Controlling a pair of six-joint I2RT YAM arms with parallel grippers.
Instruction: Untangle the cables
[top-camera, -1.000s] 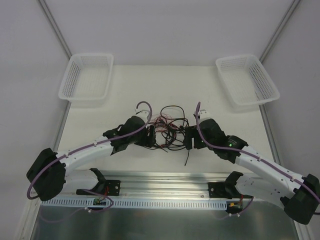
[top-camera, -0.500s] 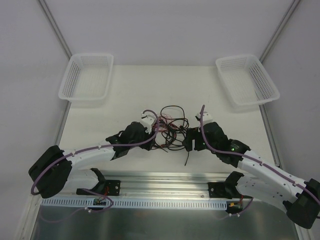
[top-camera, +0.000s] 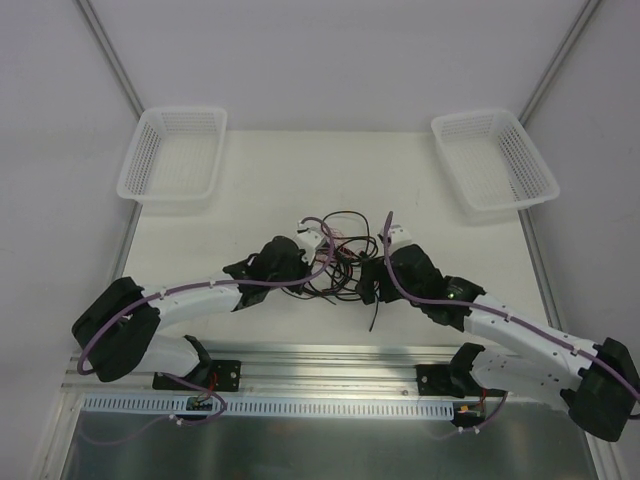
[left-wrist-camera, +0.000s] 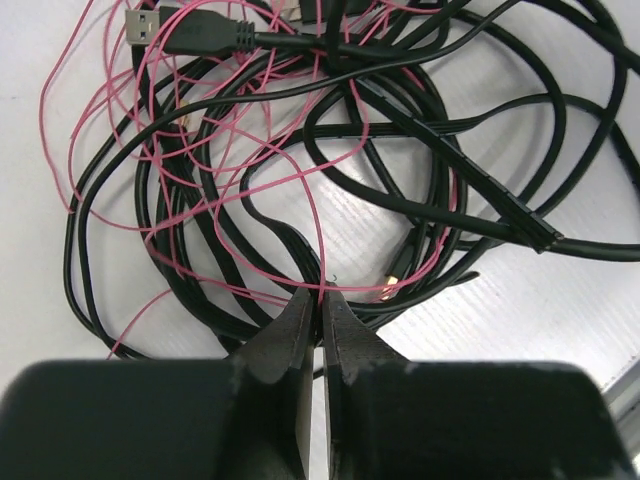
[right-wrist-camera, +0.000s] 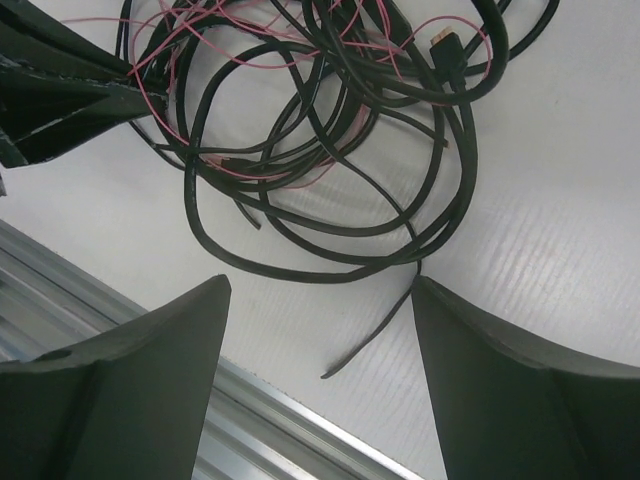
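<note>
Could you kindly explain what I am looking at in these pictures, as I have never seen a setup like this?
These are two robot arms bolted at the near edge of a white table. The overhead view looks down from behind them; the other two pictures come from a camera on each wrist. Between the arms lies a tangle of cables: black cords with a fine pink wire looped through. An empty white basket sits at each far corner: left basket, right basket. The left end effector is shut, seemingly pinching a black cord at its tips. The right end effector stands open beside the tangle, holding nothing.
</note>
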